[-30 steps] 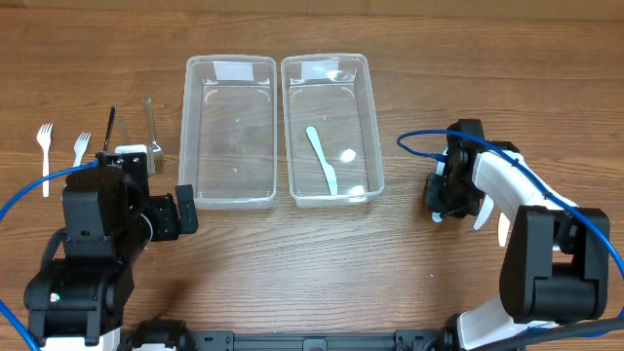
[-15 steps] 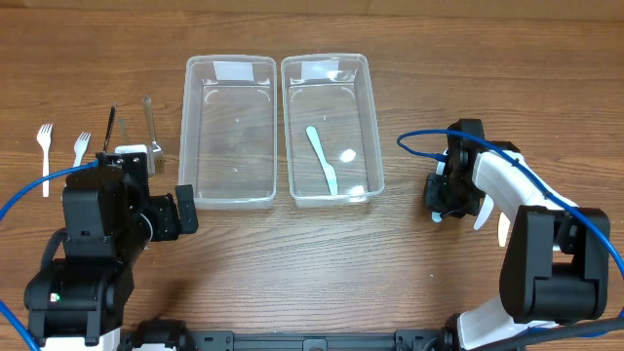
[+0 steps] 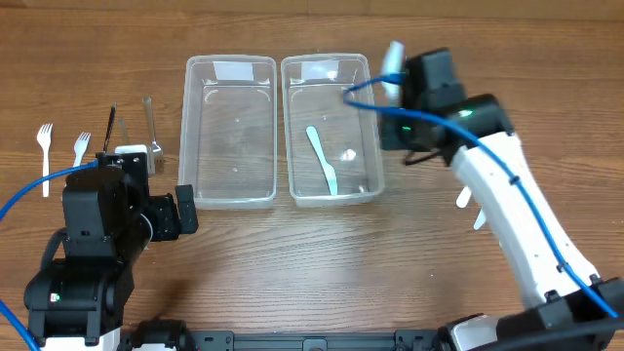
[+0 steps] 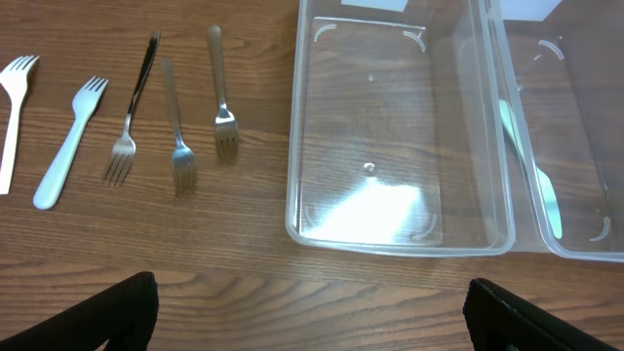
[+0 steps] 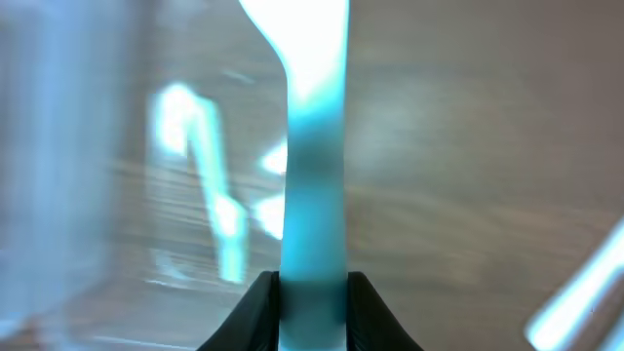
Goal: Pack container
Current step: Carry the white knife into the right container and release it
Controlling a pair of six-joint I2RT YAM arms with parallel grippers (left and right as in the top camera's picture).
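Two clear plastic containers stand side by side, the left container (image 3: pixel 185 136) empty and the right container (image 3: pixel 374 127) holding a light blue plastic knife (image 3: pixel 323 161). My right gripper (image 3: pixel 395 78) is shut on a light blue plastic utensil (image 5: pixel 314 195) and holds it above the far right edge of the right container; that view is blurred. The utensil's tip sticks up in the overhead view (image 3: pixel 393 57). My left gripper (image 4: pixel 312 322) is open and empty, high over the table in front of the left container (image 4: pixel 292 195).
Two white plastic forks (image 3: pixel 45 146) (image 3: pixel 82 148) and three metal forks (image 4: pixel 175 127) lie left of the containers. Pale utensil pieces (image 3: pixel 466 200) lie on the table beside my right arm. Blue cables trail from both arms.
My right arm has swung from the table at the right up and left to the far right side of the right container, carrying the light blue utensil. The left arm has not moved.
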